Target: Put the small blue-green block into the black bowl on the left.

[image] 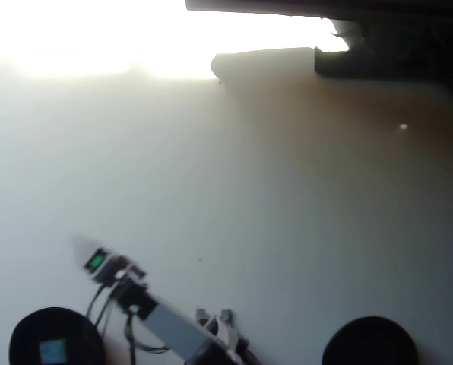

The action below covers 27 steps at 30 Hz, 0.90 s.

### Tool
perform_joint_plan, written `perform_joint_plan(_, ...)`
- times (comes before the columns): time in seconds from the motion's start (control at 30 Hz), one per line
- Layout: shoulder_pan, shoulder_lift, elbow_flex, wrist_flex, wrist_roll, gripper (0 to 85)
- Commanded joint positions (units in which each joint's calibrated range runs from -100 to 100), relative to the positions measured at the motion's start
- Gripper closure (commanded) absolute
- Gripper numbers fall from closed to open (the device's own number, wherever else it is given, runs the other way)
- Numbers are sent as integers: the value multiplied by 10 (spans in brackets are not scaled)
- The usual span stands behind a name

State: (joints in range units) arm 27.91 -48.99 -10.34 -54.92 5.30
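The small blue-green block (53, 350) lies inside the black bowl (29, 334) at the bottom left of the overhead view, with nothing touching it. My gripper (80, 247) is above and to the right of that bowl, clear of its rim, and points up-left. Its tip is a pale blur against the bright table, so the jaws cannot be made out. A small green light (96, 261) glows just behind the tip. The arm (162, 323) runs down-right to its base at the bottom edge.
A second black bowl (369, 342) sits at the bottom right. Dark equipment (378, 46) fills the top right corner, and strong glare washes out the top left. The white table (249, 198) spreads between them.
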Motion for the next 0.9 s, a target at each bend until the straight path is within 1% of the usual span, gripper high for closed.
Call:
perform_joint_plan(0.0, -35, -97, -59, 54, -7, 484)
perform_joint_plan(0.1, -64, -178, -183, 104, -20, 484)
perform_joint_plan(0.3, -106, -324, -398, 237, -22, 484)
perform_joint_plan(0.37, -125, -367, -472, 300, -22, 484)
perform_joint_plan(0.43, -145, -401, -549, 355, -29, 484)
perform_joint_plan(0.5, -167, -425, -617, 381, -35, 484)
perform_joint_plan(0.6, -191, -461, -714, 419, -36, 484)
perform_joint_plan(0.67, -206, -479, -758, 426, -26, 484)
perform_joint_plan(0.73, -219, -489, -782, 429, -3, 484)
perform_joint_plan(0.77, -229, -489, -787, 433, 3, 484)
perform_joint_plan(0.83, -246, -473, -797, 452, 15, 484)
perform_joint_plan(0.87, -254, -453, -798, 464, 16, 484)
